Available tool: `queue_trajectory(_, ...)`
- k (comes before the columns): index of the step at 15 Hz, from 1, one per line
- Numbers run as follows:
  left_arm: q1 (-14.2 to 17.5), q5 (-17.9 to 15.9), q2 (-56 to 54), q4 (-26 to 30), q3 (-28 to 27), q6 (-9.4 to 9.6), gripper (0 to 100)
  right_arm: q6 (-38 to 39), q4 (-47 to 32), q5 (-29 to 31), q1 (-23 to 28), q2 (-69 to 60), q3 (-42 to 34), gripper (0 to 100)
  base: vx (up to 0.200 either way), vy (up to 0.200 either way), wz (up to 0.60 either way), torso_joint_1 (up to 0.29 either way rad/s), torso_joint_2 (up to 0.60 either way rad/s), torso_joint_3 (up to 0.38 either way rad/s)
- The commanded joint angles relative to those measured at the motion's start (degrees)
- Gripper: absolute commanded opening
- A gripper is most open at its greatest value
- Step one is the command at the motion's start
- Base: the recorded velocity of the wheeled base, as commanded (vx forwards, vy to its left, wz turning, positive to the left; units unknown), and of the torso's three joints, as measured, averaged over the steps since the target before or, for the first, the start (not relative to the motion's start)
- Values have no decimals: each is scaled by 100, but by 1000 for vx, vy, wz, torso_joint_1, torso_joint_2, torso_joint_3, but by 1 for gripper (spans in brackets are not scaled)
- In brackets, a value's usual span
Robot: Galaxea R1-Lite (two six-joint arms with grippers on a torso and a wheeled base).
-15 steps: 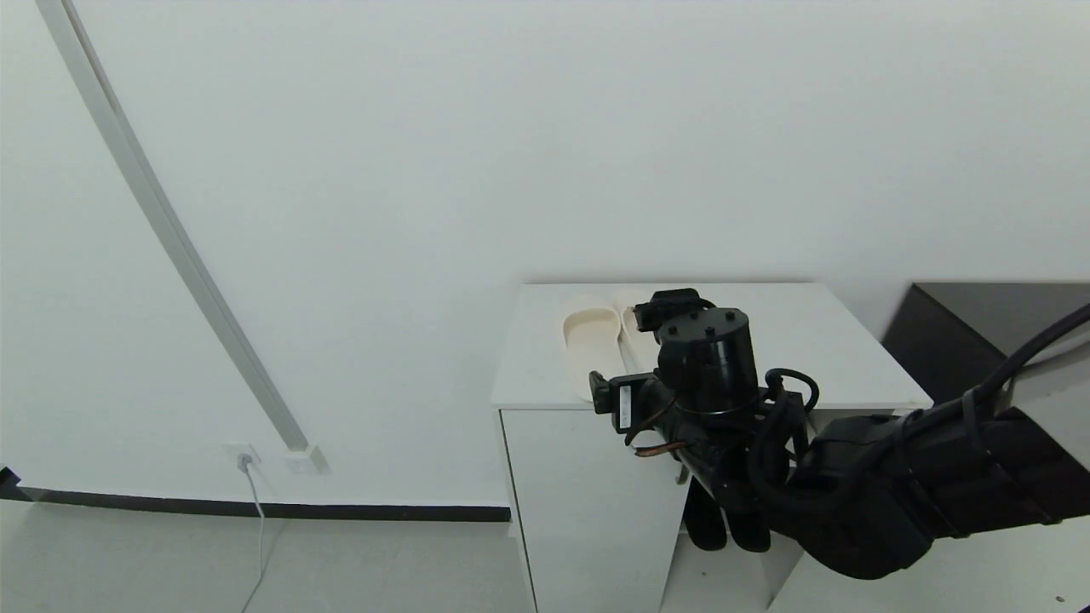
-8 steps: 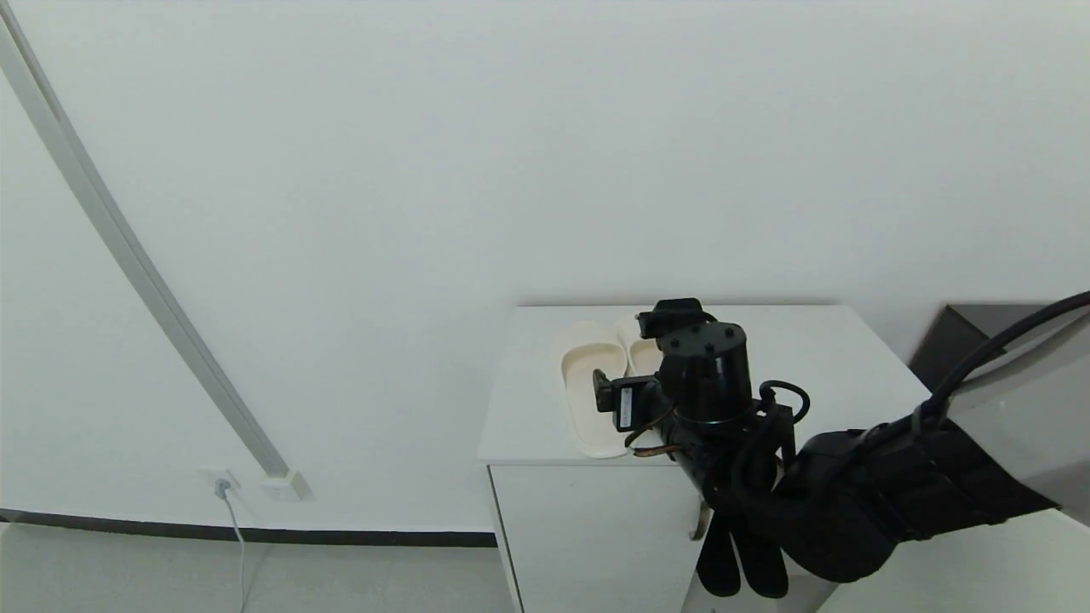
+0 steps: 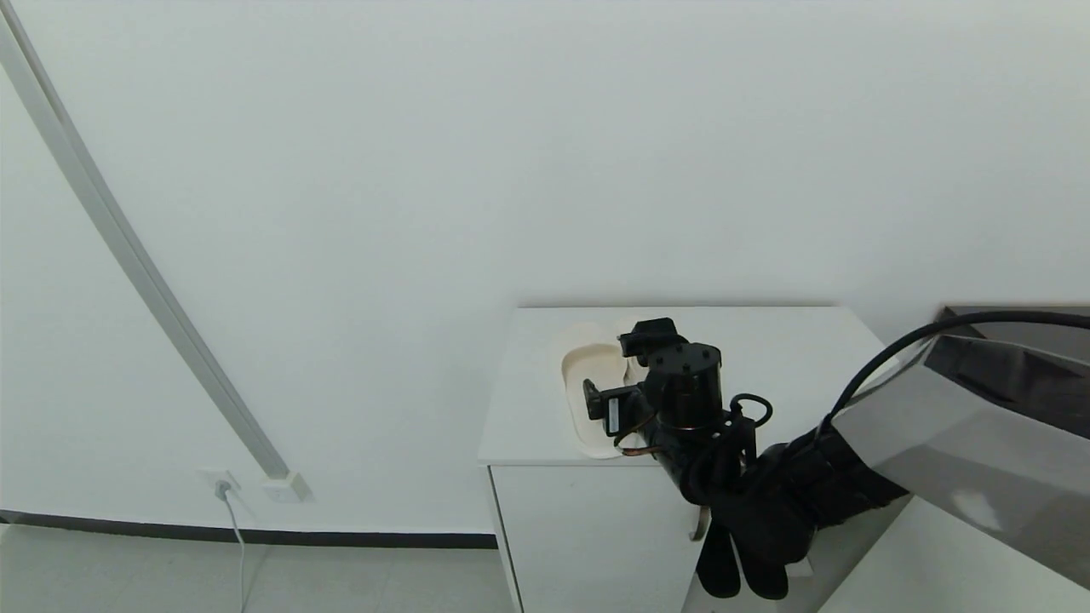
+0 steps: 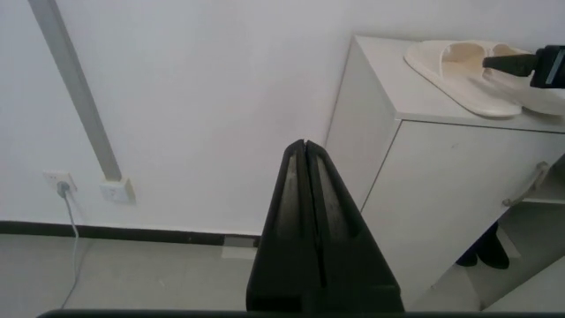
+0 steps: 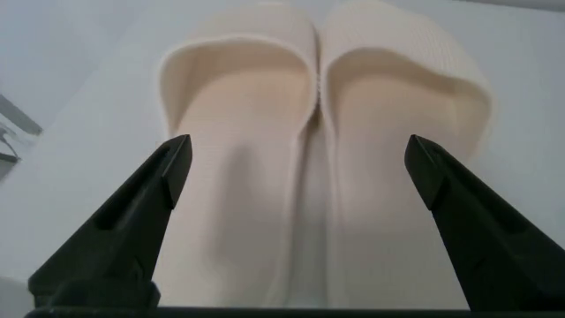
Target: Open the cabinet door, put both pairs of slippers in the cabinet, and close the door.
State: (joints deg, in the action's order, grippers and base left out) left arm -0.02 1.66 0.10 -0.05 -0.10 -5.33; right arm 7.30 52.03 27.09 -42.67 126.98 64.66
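The white cabinet [image 3: 800,358] stands by the wall. A pair of cream slippers [image 3: 592,387] lies side by side on its top, near the left front edge. The two slippers touch each other along their inner sides. The right arm is out over the cabinet top, and the right gripper [image 5: 297,155] hangs just above the cream slippers. Its two black fingers [image 5: 168,177] are spread wide, one on each side of the pair. They hold nothing, and I cannot tell if they touch the slippers. The right part of the cabinet front is open. Down inside it a pair of black slippers [image 4: 487,252] stands on the bottom. The left door [image 3: 588,545] is closed, with a small handle [image 3: 698,524] at its edge by the open part. The left gripper [image 4: 305,155] is low and out to the left of the cabinet, well apart from it. Its fingers are pressed flat together and it has nothing in them. On the wall to the left there is a socket [image 3: 223,487] with a cord hanging down, and a long grey strip [image 3: 128,247] slants up the wall.
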Motion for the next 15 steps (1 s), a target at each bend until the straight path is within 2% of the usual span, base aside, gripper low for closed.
queue_trajectory(1, 2, 1, -1, -4, 1, -12, 0, -71, -123, -28, 127, 293, 381, 100, 0, 0, 0, 0, 0, 0)
queue_trajectory(7, 2, 1, -1, -4, 1, -12, 0, -97, -1046, -230, 215, 583, 1488, 100, 0, 0, 0, 0, 0, 0)
queue_trajectory(13, 2, 10, -1, -4, 1, 23, 0, -97, -1345, -344, 391, 846, 2086, 100, 0, 0, 0, 0, 0, 0)
queue_trajectory(14, 2, 10, -1, -4, 1, 23, 0, -97, -1362, -344, 408, 855, 2103, 0, 0, 0, 0, 0, 0, 0)
queue_trajectory(15, 2, 10, -1, -4, 1, 5, 0, -97, -1424, -344, 417, 855, 2174, 0, 0, 0, 0, 0, 0, 0)
